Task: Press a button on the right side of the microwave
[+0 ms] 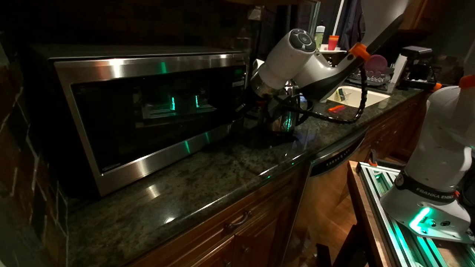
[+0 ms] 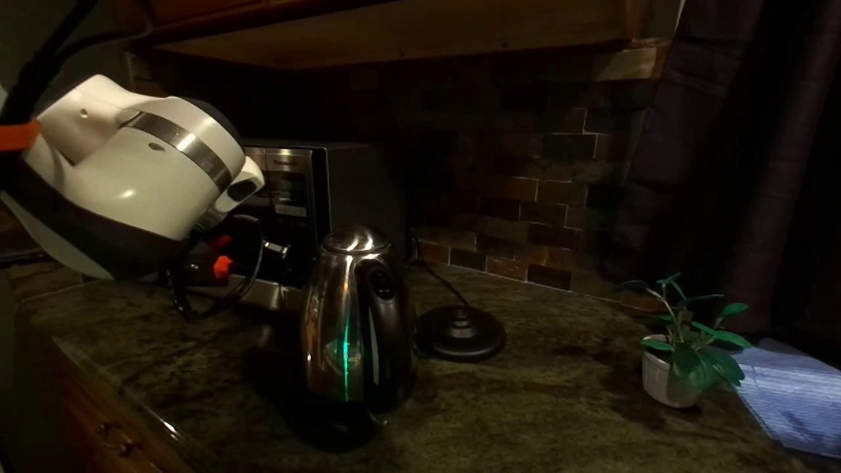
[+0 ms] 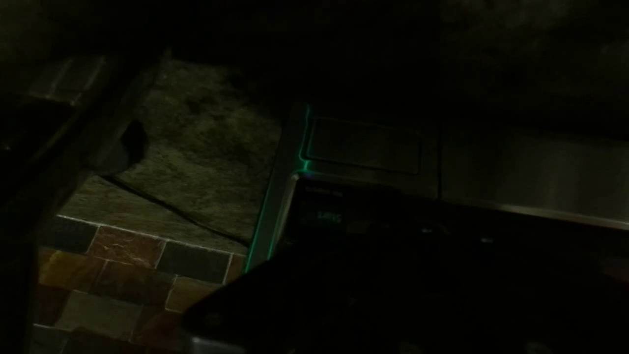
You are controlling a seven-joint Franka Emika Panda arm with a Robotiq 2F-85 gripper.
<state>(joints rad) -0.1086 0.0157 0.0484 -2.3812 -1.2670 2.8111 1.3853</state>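
The microwave [image 1: 122, 118] stands on the counter, its steel frame and dark glass door facing out. Its control strip [image 2: 289, 203] and side show in an exterior view behind the arm. In the dark wrist view, the microwave's steel frame [image 3: 363, 145] and a faint label resembling an upside-down "Start" [image 3: 329, 216] show. My gripper [image 1: 243, 107] is at the control strip's lower part, pointing toward the panel; it also shows in the other exterior picture [image 2: 276, 249]. Its dark body covers the lower wrist view [image 3: 388, 236]. Whether the fingertips touch the panel is hidden, but they are shut.
A steel kettle [image 2: 348, 322] stands on the counter [image 2: 525, 407] close beside the gripper; it also shows in an exterior view [image 1: 287, 124]. Its black base [image 2: 460, 335] is behind it. A potted plant [image 2: 677, 381] and the sink [image 1: 371, 98] are farther along. Cabinets hang above.
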